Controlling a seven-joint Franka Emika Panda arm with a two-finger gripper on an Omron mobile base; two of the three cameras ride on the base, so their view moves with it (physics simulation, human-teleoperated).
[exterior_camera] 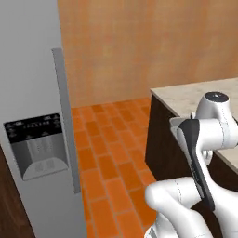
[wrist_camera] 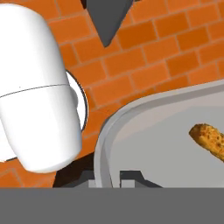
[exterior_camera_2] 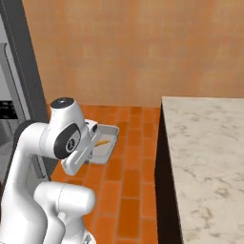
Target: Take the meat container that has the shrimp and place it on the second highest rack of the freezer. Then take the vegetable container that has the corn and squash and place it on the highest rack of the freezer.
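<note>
While clamped, fingers on container rim.

The grey meat container holds one orange shrimp, held above the brick floor beside the closed freezer.

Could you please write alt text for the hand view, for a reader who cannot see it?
The gripper has its jaws shut on the rim of a grey container, held above an orange brick-tiled floor. A small orange piece of food lies inside the container near its right side.
</note>
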